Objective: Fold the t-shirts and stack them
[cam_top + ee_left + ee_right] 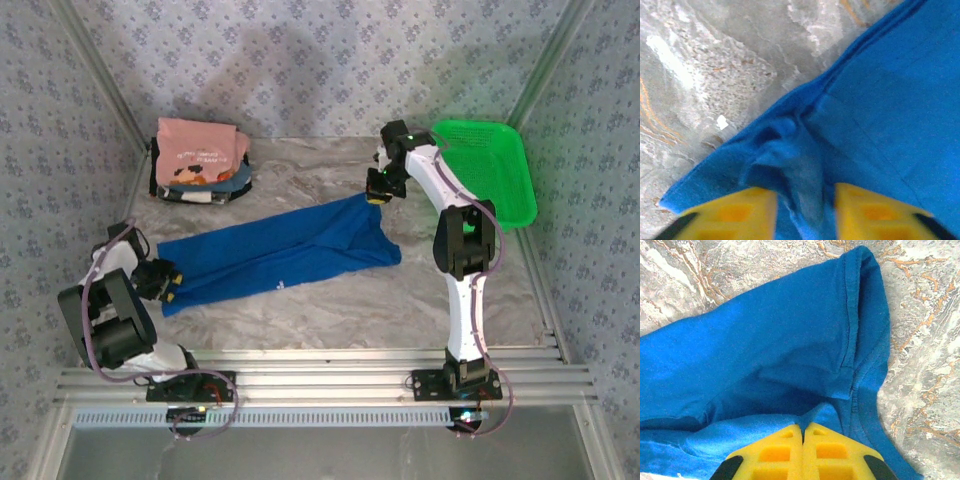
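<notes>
Limp and light, the blue t-shirt (280,255) lies in a long band across the worktop (430,300). The left tool (805,197) is open around its bunched near end, the right tool (803,429) is pinched on the far edge; seamed edges should hold best

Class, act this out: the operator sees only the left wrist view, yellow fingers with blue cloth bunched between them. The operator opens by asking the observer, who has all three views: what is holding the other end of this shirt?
Observer: The right gripper is shut on the far end of the blue t-shirt, beside the green basket.
Operator: How does the shirt lie overall?
Observer: As a long narrow strip running diagonally across the table, from the left gripper to the right one.
Operator: Any shirts stacked?
Observer: Yes, a pile topped by a pink t-shirt sits at the table's far left corner.
</notes>
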`<action>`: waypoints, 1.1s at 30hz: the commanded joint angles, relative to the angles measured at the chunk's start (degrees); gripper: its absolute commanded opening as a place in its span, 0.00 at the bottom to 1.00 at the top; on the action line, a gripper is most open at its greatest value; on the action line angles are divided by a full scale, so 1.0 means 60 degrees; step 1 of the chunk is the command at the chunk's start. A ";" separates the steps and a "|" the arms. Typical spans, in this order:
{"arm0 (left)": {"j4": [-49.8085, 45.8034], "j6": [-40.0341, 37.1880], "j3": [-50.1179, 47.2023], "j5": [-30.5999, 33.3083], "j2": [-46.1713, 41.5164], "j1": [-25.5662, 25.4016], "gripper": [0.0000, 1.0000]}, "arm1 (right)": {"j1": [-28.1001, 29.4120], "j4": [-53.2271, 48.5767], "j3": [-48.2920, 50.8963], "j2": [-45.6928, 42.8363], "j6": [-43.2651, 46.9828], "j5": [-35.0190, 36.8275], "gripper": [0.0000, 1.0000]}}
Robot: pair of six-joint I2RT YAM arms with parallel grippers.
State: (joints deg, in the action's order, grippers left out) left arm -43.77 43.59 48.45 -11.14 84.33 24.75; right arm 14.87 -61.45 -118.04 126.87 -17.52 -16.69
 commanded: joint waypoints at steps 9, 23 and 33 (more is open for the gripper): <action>-0.0737 -0.0072 0.1202 -0.0546 -0.1532 0.0682 0.64 | -0.0269 0.0178 0.0277 -0.0285 0.0002 0.0005 0.00; -0.1941 -0.0758 0.0566 -0.0956 -0.1919 0.0657 0.69 | -0.0749 0.1357 0.0306 0.0127 -0.0162 -0.0932 0.29; -0.3087 -0.0423 0.0134 -0.0251 -0.3192 -0.0151 0.65 | -0.0986 0.3085 0.2868 -0.2101 -0.0125 -0.2271 0.61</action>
State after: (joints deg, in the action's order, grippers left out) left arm -58.89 40.12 51.33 -14.15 66.32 24.49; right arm 9.13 -46.54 -104.86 122.15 -18.63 -25.61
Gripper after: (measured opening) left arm 0.660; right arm 0.576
